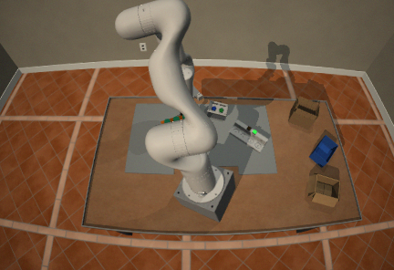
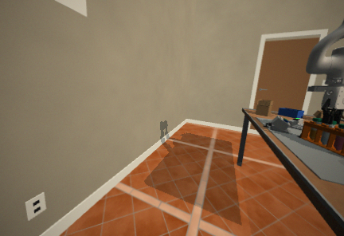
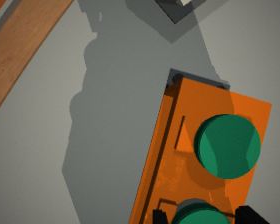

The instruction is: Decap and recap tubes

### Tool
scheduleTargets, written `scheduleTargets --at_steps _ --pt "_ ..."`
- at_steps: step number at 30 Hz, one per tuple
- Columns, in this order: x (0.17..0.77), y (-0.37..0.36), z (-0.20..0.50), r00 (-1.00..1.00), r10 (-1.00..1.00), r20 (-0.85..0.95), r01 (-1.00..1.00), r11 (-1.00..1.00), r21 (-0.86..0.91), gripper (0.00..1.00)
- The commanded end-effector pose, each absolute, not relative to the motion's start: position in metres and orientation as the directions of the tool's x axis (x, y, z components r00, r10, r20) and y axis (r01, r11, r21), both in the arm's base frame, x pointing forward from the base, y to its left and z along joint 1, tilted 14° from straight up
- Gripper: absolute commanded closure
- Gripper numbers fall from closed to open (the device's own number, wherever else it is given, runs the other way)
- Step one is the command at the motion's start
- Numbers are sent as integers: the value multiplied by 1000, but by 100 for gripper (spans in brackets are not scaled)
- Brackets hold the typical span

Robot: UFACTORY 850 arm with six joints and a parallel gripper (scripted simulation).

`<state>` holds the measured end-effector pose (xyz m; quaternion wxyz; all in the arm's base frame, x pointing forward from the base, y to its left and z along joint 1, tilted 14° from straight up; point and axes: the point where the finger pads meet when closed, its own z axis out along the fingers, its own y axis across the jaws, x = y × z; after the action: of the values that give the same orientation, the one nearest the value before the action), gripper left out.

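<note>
The orange decapping station [image 1: 162,122] [image 2: 305,131] [image 3: 191,100] stands on the grey mat. The cap of tube 4 [image 2: 317,119] [image 3: 228,146] sits on its tube at the rack's far end in the wrist view. My gripper [image 2: 331,119] [image 3: 203,216] is partly open around the green cap of tube 3, with small gaps at both sides; the arm hides it in the top view. Other green caps [image 1: 167,120] show farther left. The cap tray [image 1: 252,138] has a lit green lamp [image 1: 254,131] and a dark amber lamp [image 1: 249,129]; I see no caps in its nests. The blue key [image 1: 213,109] and green key [image 1: 222,110] share one housing.
The key housing stands between the decapping station and the cap tray, toward the table's far edge. At the table's right side stand a blue bin [image 1: 324,150] and two open cardboard boxes [image 1: 304,112] [image 1: 325,191]. The arm covers part of the decapping station in the top view.
</note>
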<state>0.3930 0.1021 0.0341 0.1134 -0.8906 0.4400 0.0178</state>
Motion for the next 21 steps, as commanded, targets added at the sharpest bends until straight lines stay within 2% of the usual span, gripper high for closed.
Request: scheduleTargets --at_steps 1,7,8,21 --pt "394 102 34 701 -708 -88 -706 -671 -228 54" --pt "394 102 34 701 -708 -88 -706 -671 -228 54" --pt "394 102 34 701 -708 -88 -706 -671 -228 100" --pt "394 102 34 701 -708 -88 -706 -671 -228 100"
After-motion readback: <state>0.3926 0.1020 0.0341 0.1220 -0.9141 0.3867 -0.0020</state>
